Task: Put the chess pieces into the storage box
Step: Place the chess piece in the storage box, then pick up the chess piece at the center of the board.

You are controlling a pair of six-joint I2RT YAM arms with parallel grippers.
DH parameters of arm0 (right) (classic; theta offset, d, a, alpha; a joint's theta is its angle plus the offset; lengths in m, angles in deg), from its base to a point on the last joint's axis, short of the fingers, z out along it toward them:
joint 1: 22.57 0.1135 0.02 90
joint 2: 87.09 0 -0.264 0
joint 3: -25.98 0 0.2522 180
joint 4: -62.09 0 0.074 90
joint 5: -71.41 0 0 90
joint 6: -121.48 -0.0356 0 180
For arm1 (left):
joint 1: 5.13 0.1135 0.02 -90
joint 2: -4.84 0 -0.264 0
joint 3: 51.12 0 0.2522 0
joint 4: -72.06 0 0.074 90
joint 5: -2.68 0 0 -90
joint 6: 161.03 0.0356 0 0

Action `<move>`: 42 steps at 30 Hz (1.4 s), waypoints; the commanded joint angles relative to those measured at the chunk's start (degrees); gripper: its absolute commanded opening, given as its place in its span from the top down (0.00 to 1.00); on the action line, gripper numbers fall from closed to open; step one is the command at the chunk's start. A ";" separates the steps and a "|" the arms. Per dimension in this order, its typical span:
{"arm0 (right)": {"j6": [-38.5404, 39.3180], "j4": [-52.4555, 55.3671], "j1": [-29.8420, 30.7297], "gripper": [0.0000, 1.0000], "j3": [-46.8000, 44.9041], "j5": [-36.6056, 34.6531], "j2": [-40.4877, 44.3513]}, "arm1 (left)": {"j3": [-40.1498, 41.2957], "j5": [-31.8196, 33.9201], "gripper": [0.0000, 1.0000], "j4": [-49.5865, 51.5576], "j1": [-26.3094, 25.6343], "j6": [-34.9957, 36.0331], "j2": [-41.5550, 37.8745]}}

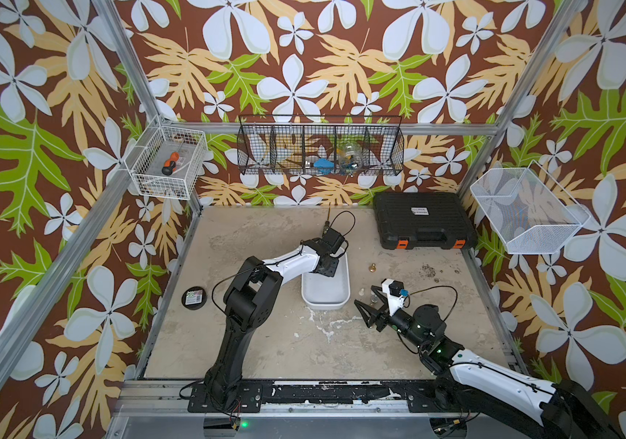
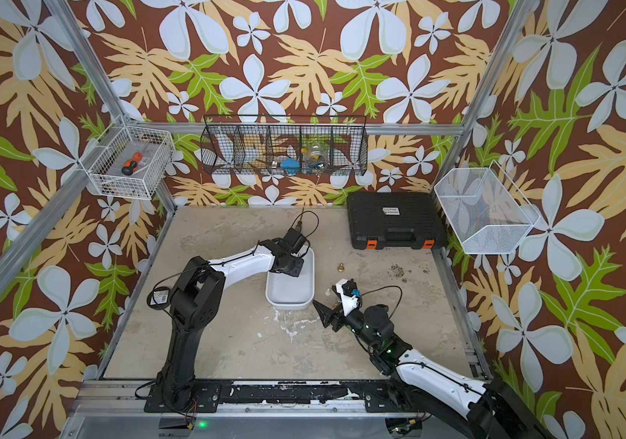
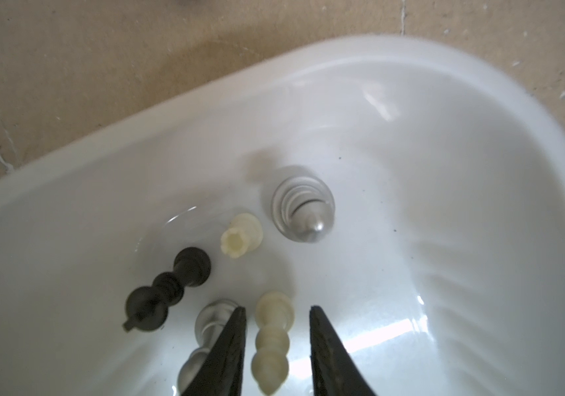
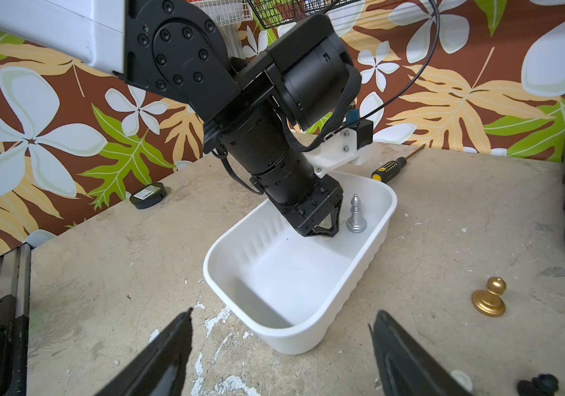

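Far left on the table (image 1: 258, 342) sits a round black tin (image 1: 194, 297), well apart from everything else. Next over, the left arm reaches down into the storage box (image 1: 326, 303), which stands near the middle of the table.

Down in there the left gripper (image 3: 277, 310) has its jaws parted. A cream piece (image 3: 272, 343) stands on the box floor between them with a gap on either side, so it looks let go rather than pinched. Just beside one finger stands a silver piece (image 3: 209, 320), partly hidden by it. A black piece (image 3: 168, 291) and a cream rook (image 3: 241, 235) stand upright nearby, and a silver bishop (image 3: 303, 205) stands upright. A screwdriver (image 4: 391, 168) lies on the table just behind the box.

Right of the box a small cream piece (image 1: 362, 292) sits close to the right gripper (image 1: 366, 297), and a gold pawn (image 1: 372, 268) stands upright a little further back. The right gripper hangs over the table with its jaws spread wide, holding nothing. Far right at the back lies a black case (image 1: 423, 220) with orange latches
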State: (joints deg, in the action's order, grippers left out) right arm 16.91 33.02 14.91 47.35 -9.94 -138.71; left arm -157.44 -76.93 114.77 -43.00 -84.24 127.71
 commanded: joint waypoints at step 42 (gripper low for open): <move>-4.01 69.82 -9.78 0.55 46.84 -9.54 -31.26 | 44.83 -25.10 0.56 -16.03 -0.01 4.78 -54.55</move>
State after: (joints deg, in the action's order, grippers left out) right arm 13.68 102.83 5.12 94.43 -18.64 -169.83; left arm -112.50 -99.34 101.72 -43.02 -80.26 73.11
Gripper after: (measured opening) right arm 0.445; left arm 0.444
